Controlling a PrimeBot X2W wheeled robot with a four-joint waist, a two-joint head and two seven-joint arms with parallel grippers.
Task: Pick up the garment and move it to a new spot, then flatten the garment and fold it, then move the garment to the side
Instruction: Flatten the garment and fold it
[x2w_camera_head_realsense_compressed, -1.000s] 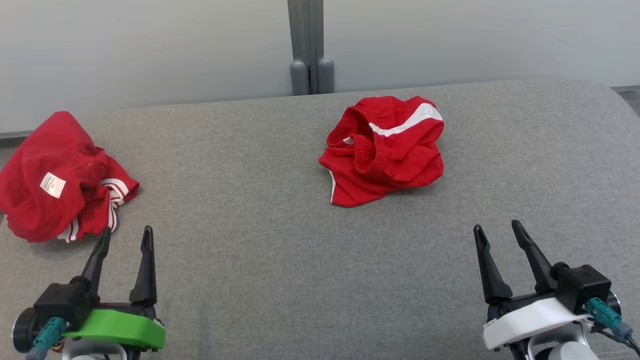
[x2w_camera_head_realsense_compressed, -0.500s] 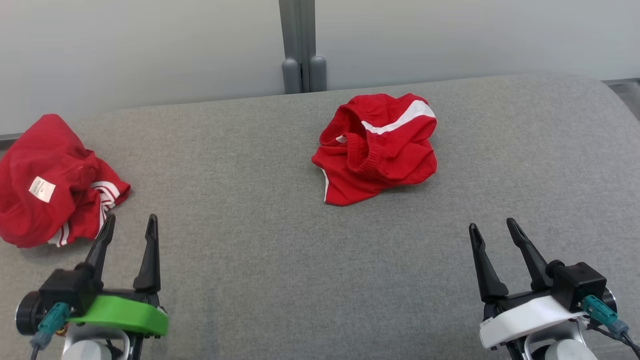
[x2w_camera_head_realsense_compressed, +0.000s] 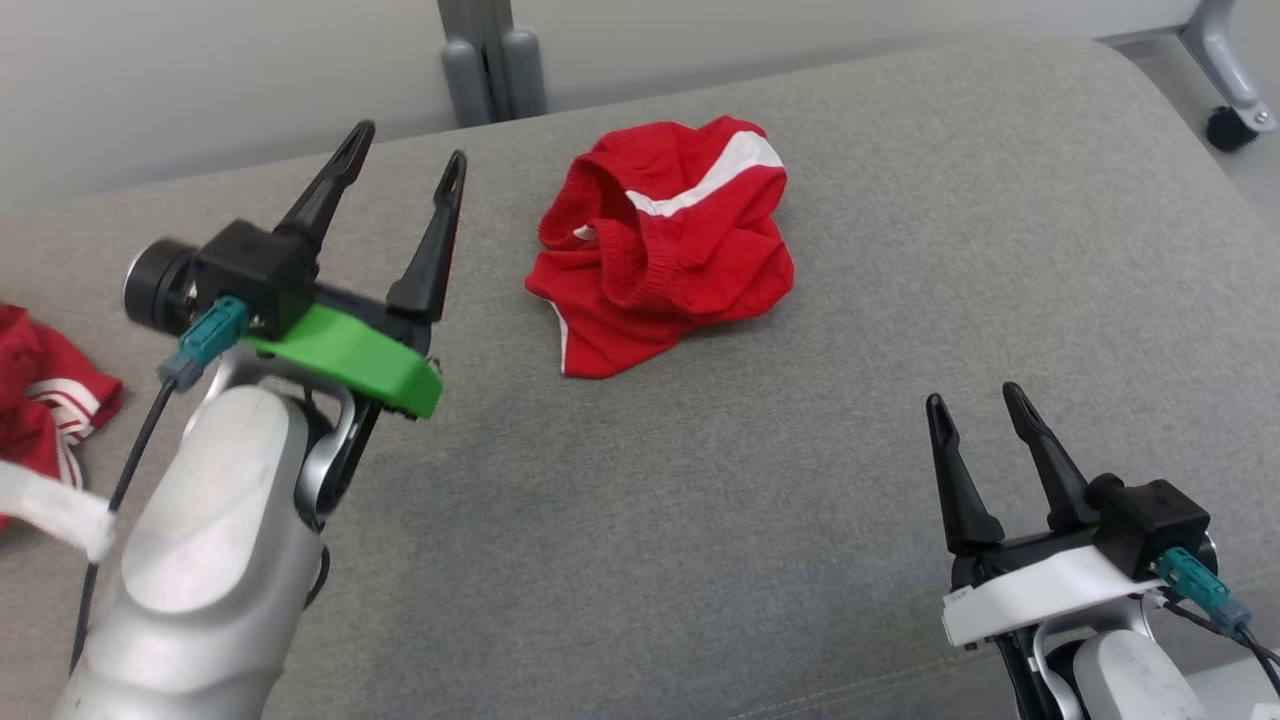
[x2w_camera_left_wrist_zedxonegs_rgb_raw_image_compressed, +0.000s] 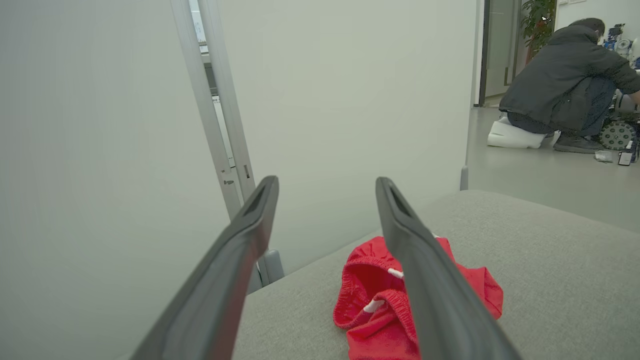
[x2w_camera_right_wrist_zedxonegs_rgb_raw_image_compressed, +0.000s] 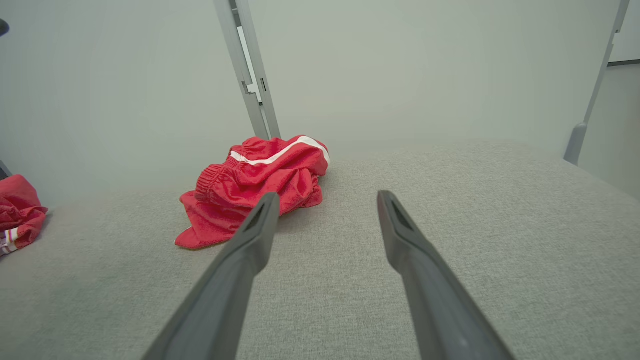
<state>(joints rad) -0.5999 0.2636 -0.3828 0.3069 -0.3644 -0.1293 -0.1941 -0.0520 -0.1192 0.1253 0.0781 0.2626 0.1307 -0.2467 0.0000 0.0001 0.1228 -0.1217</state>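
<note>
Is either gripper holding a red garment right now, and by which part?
Nothing is held. The left gripper and the right gripper both stand open and empty, apart from the red shorts.

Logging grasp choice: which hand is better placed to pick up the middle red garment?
Left, likely: the left hand is open, pointing at the red garment from nearby; the right hand sits farther back.

red shorts (x2w_camera_head_realsense_compressed: 665, 255) with a white stripe, all crumpled in a heap, waistband gaping open, lying mid-back on the grey cushion (x2w_camera_head_realsense_compressed: 700, 500).
</note>
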